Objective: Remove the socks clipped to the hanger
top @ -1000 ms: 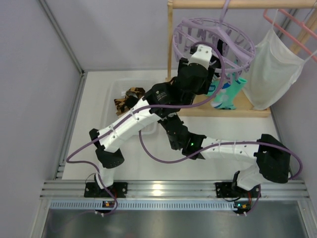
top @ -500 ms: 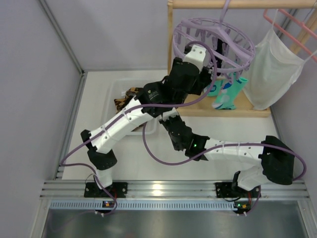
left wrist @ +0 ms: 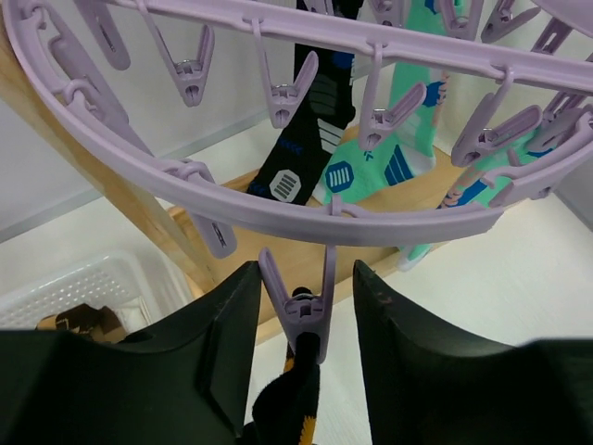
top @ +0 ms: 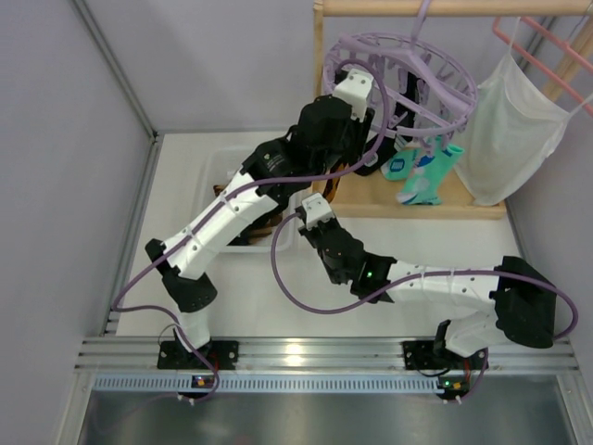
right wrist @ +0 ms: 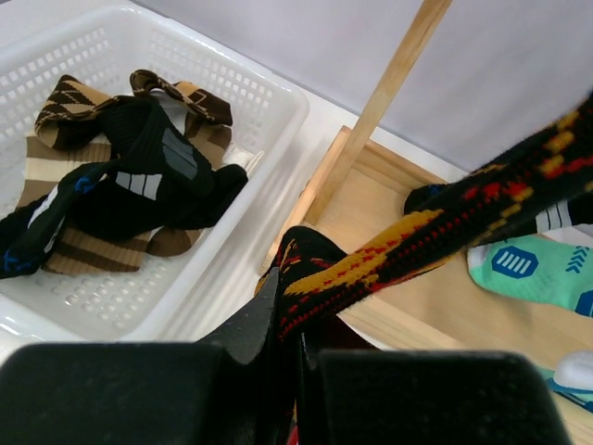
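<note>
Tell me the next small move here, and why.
Probably close the left gripper on the clip peg that sits between its open fingers, pinching the peg open. The peg hangs from the lavender hanger and grips a dark patterned sock. The right gripper is shut on that sock, ready to pull.

- I read the hanger (left wrist: pixel 278 218) as lavender all over, its pegs (left wrist: pixel 306 324) the same.
- The hanging sock (left wrist: pixel 301 153) is black with white and blue marks; the mint sock (left wrist: pixel 371 162) carries blue logos.
- The patterned sock (right wrist: pixel 417 239) is black, flecked yellow and red.
- The basket (right wrist: pixel 243 63) looks white to me; the argyle sock (right wrist: pixel 69 102) has brown-and-tan diamonds.
</note>
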